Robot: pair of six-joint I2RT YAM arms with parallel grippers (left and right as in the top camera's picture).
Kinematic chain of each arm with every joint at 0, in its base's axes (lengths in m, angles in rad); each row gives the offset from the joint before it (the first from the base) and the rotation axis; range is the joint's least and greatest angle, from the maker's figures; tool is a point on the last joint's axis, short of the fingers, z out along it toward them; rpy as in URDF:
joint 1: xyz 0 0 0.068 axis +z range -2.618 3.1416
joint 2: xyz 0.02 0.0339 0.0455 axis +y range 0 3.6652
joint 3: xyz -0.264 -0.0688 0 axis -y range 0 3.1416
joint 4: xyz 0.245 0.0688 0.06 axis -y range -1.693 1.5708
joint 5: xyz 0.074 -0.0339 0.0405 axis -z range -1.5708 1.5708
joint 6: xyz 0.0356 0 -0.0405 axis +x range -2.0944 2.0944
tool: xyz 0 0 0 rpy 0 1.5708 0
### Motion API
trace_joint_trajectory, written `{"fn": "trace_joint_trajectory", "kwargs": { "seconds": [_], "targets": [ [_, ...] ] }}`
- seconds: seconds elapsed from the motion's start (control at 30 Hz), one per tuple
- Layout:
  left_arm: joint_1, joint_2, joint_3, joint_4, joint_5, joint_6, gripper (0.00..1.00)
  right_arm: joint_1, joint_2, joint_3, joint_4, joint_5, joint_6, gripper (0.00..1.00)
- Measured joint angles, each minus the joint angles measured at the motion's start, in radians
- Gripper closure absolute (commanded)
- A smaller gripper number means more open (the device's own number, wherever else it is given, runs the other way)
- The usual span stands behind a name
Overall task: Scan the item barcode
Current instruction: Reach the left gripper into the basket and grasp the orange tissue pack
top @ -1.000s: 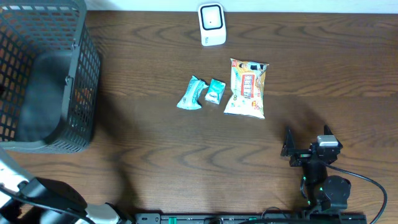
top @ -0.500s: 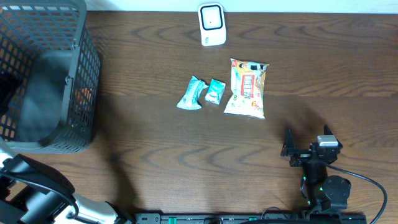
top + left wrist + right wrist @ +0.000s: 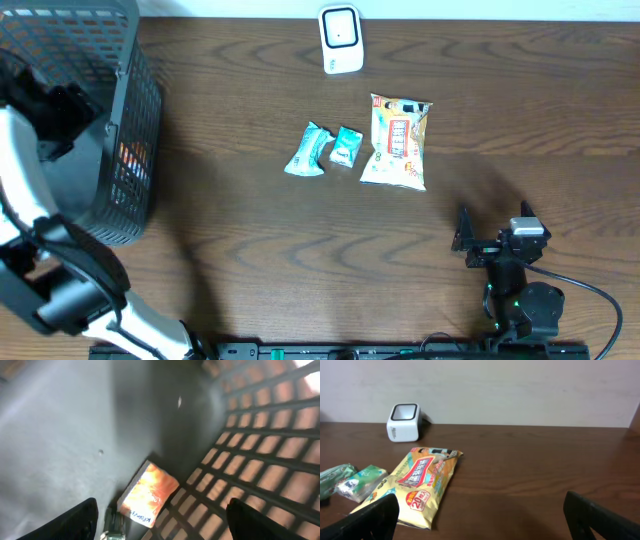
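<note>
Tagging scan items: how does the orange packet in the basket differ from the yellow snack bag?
The orange packet lies inside the basket by its mesh wall; the yellow snack bag lies on the table. The packet is orange, the bag yellow with a red label. Neither is held.

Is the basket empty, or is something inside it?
Not empty: an orange packet lies on the floor of the basket, beside its mesh wall.

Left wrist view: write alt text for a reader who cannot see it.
An orange packet lies on the dark floor of the basket, beside its mesh wall. The left gripper hangs above it, open, one finger at each lower corner of the picture.
</note>
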Motion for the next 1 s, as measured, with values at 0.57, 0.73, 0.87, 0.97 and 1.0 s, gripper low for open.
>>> {"fn": "trace_joint_trajectory", "kwargs": {
  "seconds": [0.57,0.73,0.87,0.97,1.0],
  "targets": [
    [-0.034,0.195,0.0,-0.095,-0.003,0.32,0.2,0.0,0.0,0.0,0.0,0.0,0.0,0.01],
    [-0.034,0.198,0.0,-0.099,-0.003,0.389,0.2,0.0,0.0,0.0,0.0,0.0,0.0,0.01],
    [-0.034,0.198,-0.013,-0.1,-0.003,0.425,0.2,0.0,0.0,0.0,0.0,0.0,0.0,0.01],
    [-0.034,0.205,-0.032,-0.095,-0.003,0.443,0.34,0.0,0.0,0.0,0.0,0.0,0.0,0.01],
    [-0.033,0.211,-0.036,-0.094,-0.004,0.445,0.35,0.0,0.0,0.0,0.0,0.0,0.0,0.01]
  ]
}}
